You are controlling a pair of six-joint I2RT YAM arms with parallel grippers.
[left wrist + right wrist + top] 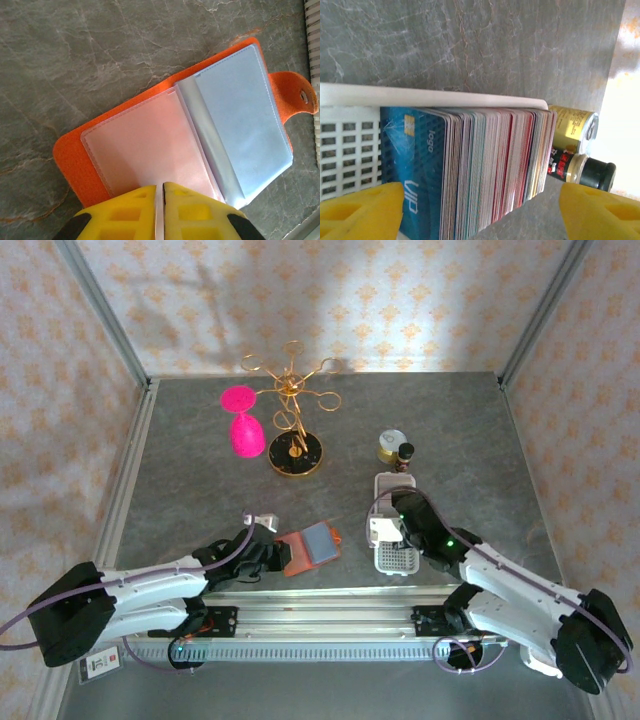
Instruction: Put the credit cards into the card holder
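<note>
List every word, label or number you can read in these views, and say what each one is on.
"VIP": the front blue card of the credit cards, standing in the white tray.
"logo": the same blue card, beside its chip.
Red label on the dark-capped bottle: characters too blurred to read.
Gold can: print too blurred to read.
Sticker by the left arm's base: too small to read.
Card holder: no text.

Front teal card (415, 165) in the stack: "logo" mid-face, "VIP" toward 6 o'clock, both printed sideways. Bottle label (563, 165) at 3 o'clock: red print, unreadable.
</note>
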